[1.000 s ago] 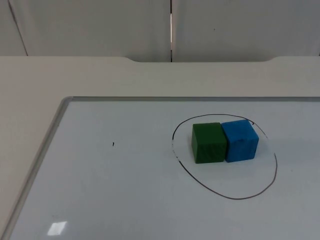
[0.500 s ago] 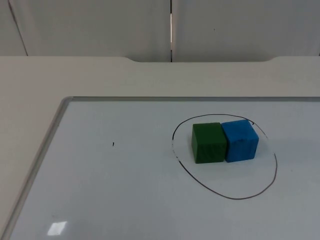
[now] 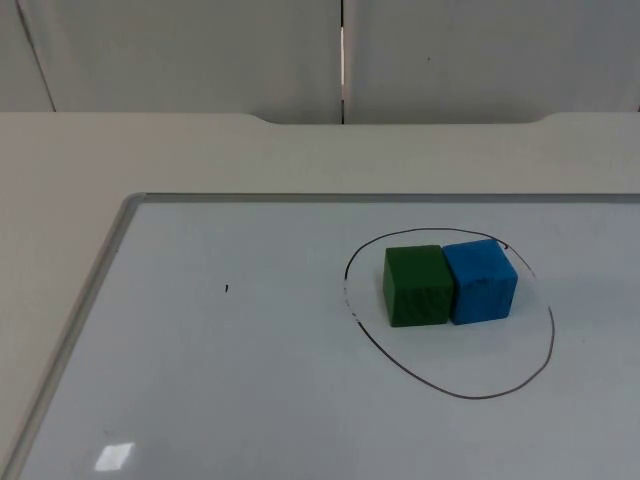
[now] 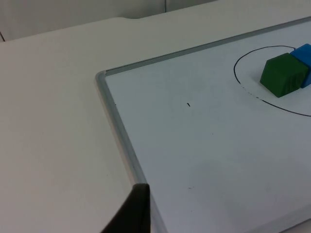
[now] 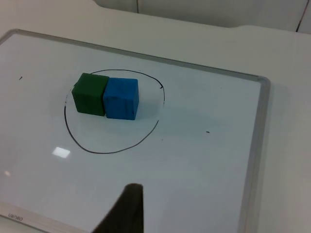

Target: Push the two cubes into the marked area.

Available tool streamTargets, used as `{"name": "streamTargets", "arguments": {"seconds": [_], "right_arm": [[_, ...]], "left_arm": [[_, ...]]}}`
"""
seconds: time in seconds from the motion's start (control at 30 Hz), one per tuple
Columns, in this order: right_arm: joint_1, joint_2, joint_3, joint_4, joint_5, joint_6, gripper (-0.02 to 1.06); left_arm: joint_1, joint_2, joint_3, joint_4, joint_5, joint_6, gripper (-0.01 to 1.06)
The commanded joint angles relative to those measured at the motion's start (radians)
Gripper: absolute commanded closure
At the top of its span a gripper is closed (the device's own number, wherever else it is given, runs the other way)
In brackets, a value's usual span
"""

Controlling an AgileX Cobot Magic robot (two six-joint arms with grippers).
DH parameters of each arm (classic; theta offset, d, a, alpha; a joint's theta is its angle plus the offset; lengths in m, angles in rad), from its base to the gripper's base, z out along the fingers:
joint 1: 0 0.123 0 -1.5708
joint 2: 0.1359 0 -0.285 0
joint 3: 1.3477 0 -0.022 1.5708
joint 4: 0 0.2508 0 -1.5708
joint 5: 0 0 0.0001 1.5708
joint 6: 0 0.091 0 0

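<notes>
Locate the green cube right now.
In the top view the green cube sits inside the drawn circle, touching the blue cube on its right.

We count 2 cubes: 1 green cube (image 3: 415, 286) and 1 blue cube (image 3: 481, 281). We also see 1 drawn ring (image 3: 450, 391), 1 whiteboard (image 3: 250, 400) and 1 table (image 3: 200, 150).

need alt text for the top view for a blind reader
A green cube and a blue cube sit touching side by side inside a hand-drawn black oval on a whiteboard. The board lies on a white table that ends at a grey wall.
</notes>
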Motion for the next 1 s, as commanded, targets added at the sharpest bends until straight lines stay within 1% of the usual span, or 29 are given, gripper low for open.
{"name": "streamTargets", "arguments": {"seconds": [0.0, 0.97], "right_arm": [[0.002, -0.004, 0.007, -0.001, 0.001, 0.001, -0.01], [0.0, -0.004, 0.007, 0.001, 0.001, 0.001, -0.01]], "left_arm": [[0.003, -0.005, 0.005, 0.004, 0.003, 0.0, 0.0], [0.003, -0.005, 0.005, 0.004, 0.003, 0.0, 0.0]]}}
